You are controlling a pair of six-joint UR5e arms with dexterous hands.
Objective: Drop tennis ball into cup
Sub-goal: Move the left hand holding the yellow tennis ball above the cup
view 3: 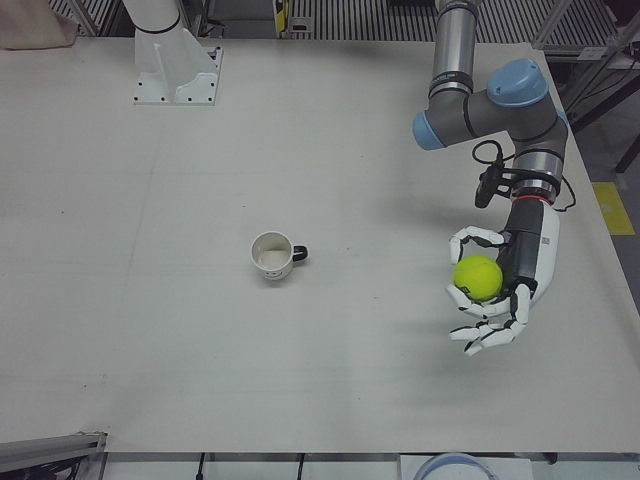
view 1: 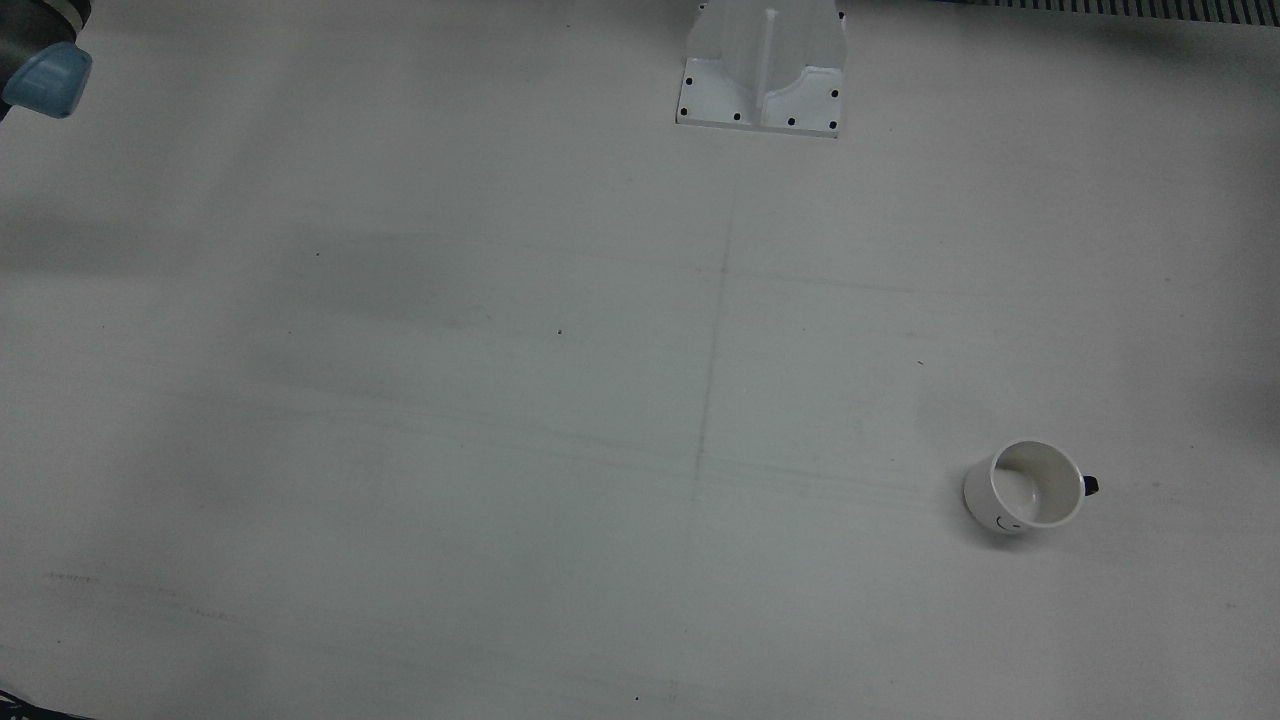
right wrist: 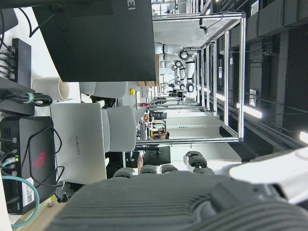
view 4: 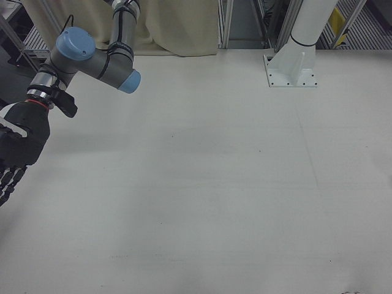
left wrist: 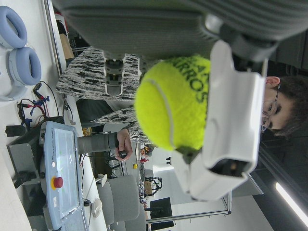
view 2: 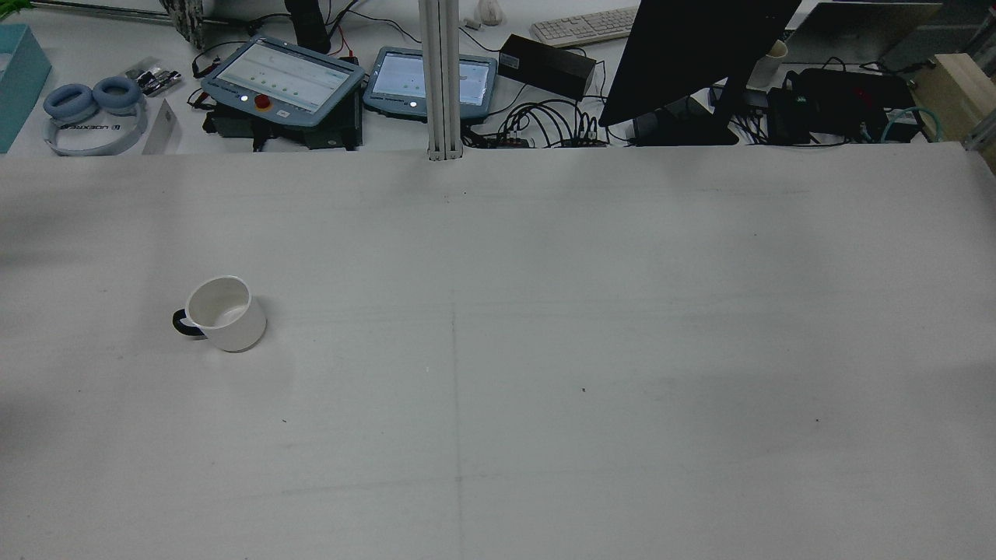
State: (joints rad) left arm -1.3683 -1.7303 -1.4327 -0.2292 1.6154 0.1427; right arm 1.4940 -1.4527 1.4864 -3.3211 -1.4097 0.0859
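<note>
While the white table (view 3: pixel 150 330) lies mostly bare, a white mug (view 3: pixel 272 256) with a dark handle stands upright on it, mouth open to the ceiling, on the half in front of the robot's left arm. In the left-front view the left hand (view 3: pixel 497 288) hangs over the table well to the side of the mug, its white fingers (view 3: pixel 470 238) curled around a yellow-green tennis ball (view 3: pixel 477 278) held against the dark palm. The left hand view shows the same ball (left wrist: pixel 175 103) pressed between a white finger segment and the grey palm, clear of the table. At the edge of the right-front view, the right hand (view 4: pixel 15 153) hangs from its arm on the opposite side of the table, dark-backed, fingers pointing level and holding nothing I can see; whether they are spread I cannot tell.
</note>
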